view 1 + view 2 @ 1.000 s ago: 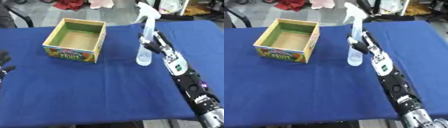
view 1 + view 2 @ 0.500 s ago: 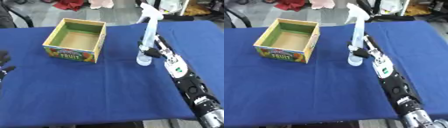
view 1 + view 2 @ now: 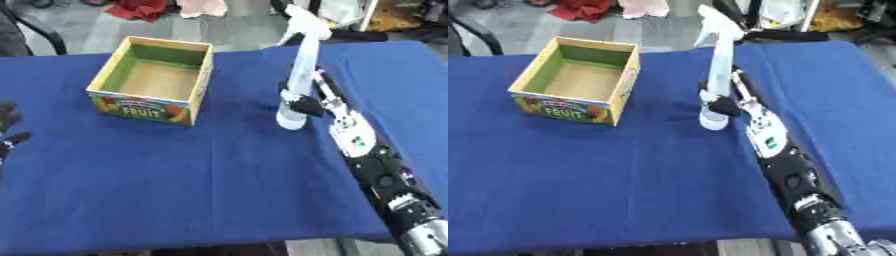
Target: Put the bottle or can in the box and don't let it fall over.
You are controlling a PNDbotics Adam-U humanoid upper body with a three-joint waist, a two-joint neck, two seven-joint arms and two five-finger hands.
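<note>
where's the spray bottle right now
The spray bottle stands upright on the blue table, right of the box, with the right hand curled round its base.

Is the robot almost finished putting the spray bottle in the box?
Not yet. The right hand has its fingers curled round the lower part of the spray bottle, which stands upright on the blue table. The fruit box sits apart, with nothing inside. Carrying the bottle over and setting it in upright is left.
</note>
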